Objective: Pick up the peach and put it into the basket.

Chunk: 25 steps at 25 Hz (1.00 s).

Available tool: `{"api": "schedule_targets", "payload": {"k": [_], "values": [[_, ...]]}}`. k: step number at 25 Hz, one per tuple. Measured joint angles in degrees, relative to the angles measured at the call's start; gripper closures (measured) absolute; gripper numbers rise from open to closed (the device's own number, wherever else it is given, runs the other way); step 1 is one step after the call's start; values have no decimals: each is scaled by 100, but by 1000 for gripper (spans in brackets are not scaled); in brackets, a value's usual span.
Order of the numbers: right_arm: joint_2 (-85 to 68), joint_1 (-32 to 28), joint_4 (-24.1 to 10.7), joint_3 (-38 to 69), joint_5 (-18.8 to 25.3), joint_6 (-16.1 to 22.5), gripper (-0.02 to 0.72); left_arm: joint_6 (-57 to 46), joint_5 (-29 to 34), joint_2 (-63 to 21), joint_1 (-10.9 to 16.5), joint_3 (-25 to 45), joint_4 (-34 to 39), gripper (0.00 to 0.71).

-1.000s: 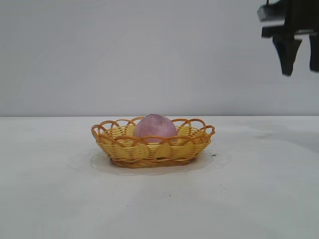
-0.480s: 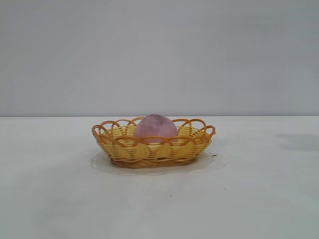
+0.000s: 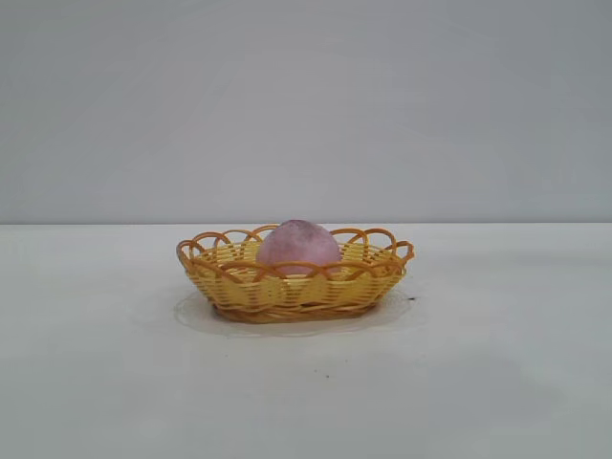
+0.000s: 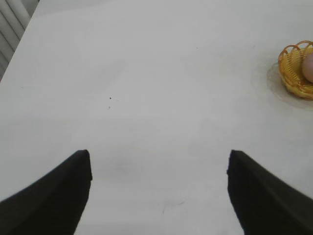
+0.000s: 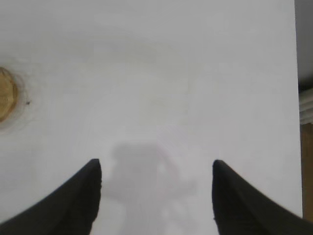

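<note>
Right claw point(image 5: 155, 196) gone from exterior view | both claws open, empty | peach point(image 3: 297, 245) in basket point(image 3: 287, 287)

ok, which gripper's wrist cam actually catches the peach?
The left gripper: its view shows the peach inside the basket at the frame edge. The right gripper, also open over bare table, sees only a sliver of basket.

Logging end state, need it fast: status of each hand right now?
Left hand: open, holding nothing, over bare table.
Right hand: open, holding nothing, off to the side of the basket.
</note>
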Motion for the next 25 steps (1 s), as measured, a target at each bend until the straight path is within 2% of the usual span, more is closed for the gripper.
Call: {"api": "schedule_targets", "payload": {"k": [3, 11, 14, 19, 21, 25], "values": [[-992, 0, 84, 756, 1, 0, 283, 0, 0, 0, 0, 0, 0, 161], [-3823, 0, 675, 2499, 66, 0, 283, 0, 0, 0, 0, 0, 0, 161], [-4659, 0, 608, 2994, 92, 110, 283, 0, 0, 0, 0, 0, 0, 161], [-5511, 0, 122, 3599, 88, 828, 283, 0, 0, 0, 0, 0, 0, 161], [-5679, 0, 110, 3712, 4, 876, 283, 0, 0, 0, 0, 0, 0, 161], [-5809, 0, 133, 3851, -450, 888, 283, 0, 0, 0, 0, 0, 0, 161]]}}
